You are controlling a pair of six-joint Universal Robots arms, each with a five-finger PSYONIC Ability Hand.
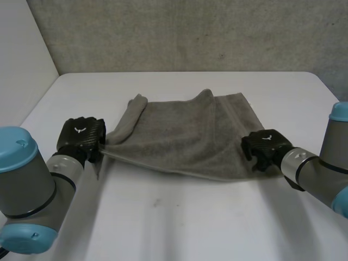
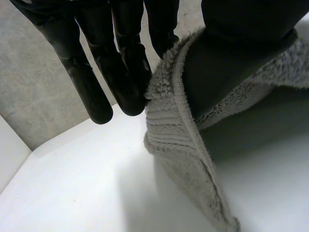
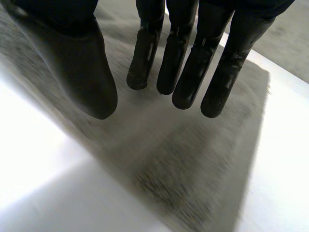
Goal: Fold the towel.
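Observation:
The grey towel (image 1: 185,136) lies across the middle of the white table (image 1: 179,217), its far edge rumpled and its left side lifted in a fold. My left hand (image 1: 81,136) holds the near left corner just above the table. In the left wrist view that hand (image 2: 120,72) pinches the ribbed towel edge (image 2: 174,140) between fingers and thumb. My right hand (image 1: 265,145) is over the near right corner. In the right wrist view its fingers (image 3: 193,63) hang straight with the thumb apart, nothing between them, and the towel (image 3: 193,169) lies flat below.
A rough grey wall (image 1: 190,32) stands behind the table and a pale panel (image 1: 22,54) closes off its left side. Bare tabletop runs along the front, between my two arms.

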